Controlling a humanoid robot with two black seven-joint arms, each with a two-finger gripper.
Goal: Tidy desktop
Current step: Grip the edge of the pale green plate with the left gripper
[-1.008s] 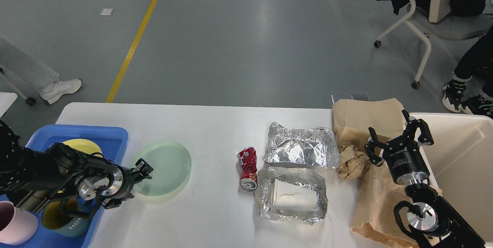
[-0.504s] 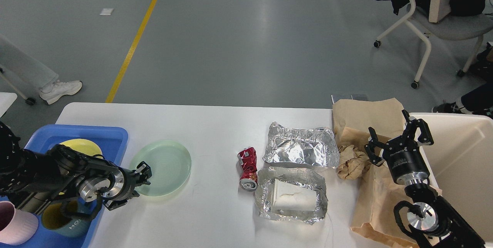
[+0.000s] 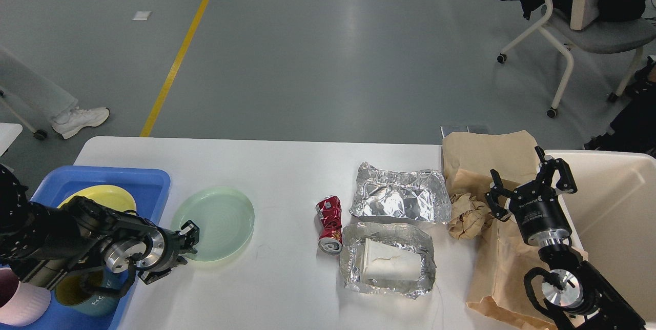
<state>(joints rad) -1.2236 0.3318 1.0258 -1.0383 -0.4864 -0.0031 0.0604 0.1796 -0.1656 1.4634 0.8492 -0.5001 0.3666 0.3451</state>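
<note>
White bench (image 3: 266, 166) fills the lower half of the head view, its far edge running left to right against grey floor.

Left gripper (image 3: 187, 238): low over the near-left rim of the green plate (image 3: 218, 222). Jaws mostly closed; cannot tell whether they touch the rim.

Right gripper (image 3: 528, 186): jaws spread wide, holding nothing, above the brown paper bag (image 3: 487, 156) at the bench's right end, just right of a crumpled paper ball (image 3: 466, 214).

Blue tray (image 3: 138, 181) at the left end holds a yellow dish (image 3: 102, 197), a pink cup (image 3: 20, 299) and a dark mug (image 3: 97, 299).

Centre: crushed red can (image 3: 329, 223) lying on its side, just left of two foil trays. Far foil tray (image 3: 400, 197) is crumpled; near foil tray (image 3: 389, 261) holds a white cup (image 3: 389, 264) on its side.

Cream bin (image 3: 615, 207) stands at the right edge.
</note>
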